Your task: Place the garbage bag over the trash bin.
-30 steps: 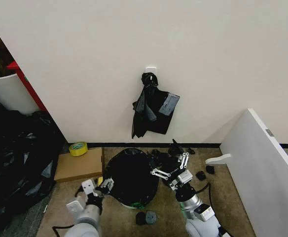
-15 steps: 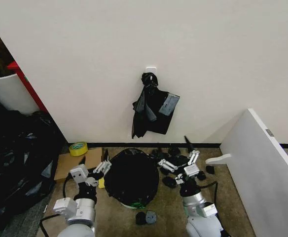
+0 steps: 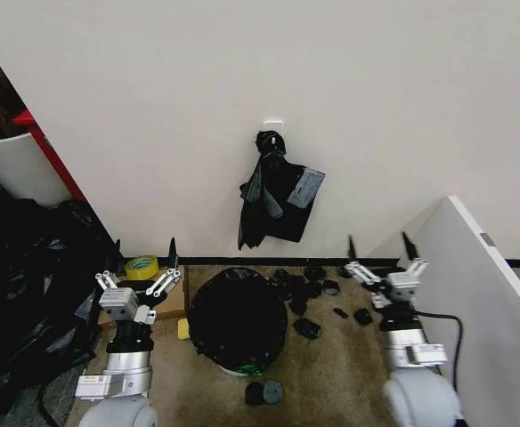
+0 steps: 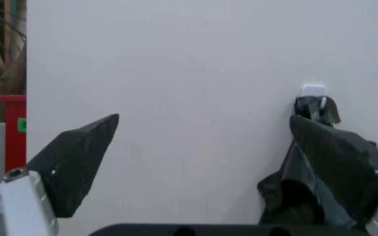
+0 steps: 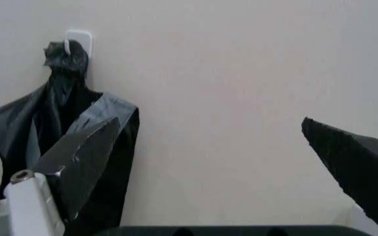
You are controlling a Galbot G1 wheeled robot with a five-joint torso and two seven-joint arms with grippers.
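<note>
The garbage bag [image 3: 236, 322] covers the trash bin [image 3: 245, 366] — left end effector [image 3: 142, 255] and right end effector [image 3: 377, 249] flank it, spread wide, empty.

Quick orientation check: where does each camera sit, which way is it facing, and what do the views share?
Head: up on the robot, looking down at the bag over the bin; left claw and right claw both open, apart from it.
Left wrist: behind the left claw, facing the wall.
Right wrist: behind the right claw, facing the wall.
Shared: all three show the hanging bunch of bags.
</note>
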